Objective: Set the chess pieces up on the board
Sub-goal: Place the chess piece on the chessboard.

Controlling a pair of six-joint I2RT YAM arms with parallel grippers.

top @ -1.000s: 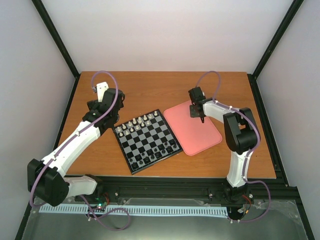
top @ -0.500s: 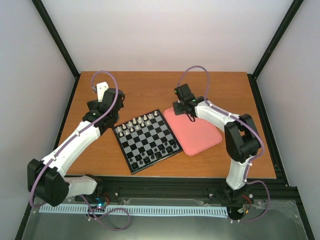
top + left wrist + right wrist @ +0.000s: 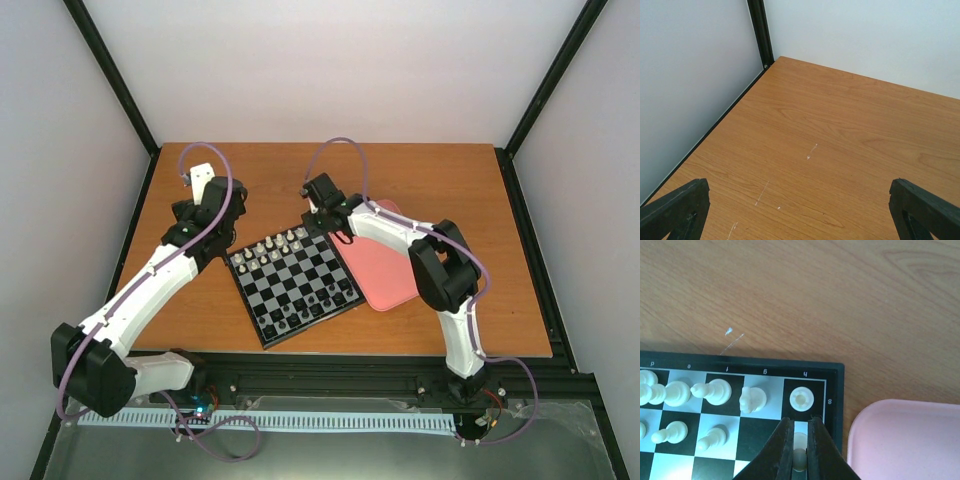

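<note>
Right hand (image 3: pixel 800 422) left tray (image 3: pixel 905 440) for board (image 3: pixel 836 385) corner, pinching chess piece (image 3: pixel 799 458).

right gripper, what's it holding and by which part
A small white chess piece, pinched in the right gripper; which part of it cannot be told.

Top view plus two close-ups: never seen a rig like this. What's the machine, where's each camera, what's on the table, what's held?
Two robot arms are bolted at the near edge of a wooden table. The wide picture comes from a fixed camera above and behind them; each close-up comes from a camera on one arm's wrist. On the table lie a chessboard and, beside it, a pink tray. White pieces line the board's far side, dark pieces the near side. The right pincer is shut on a small white piece near the board's corner by the tray. The left pincer is open and empty, above bare wood.
</note>
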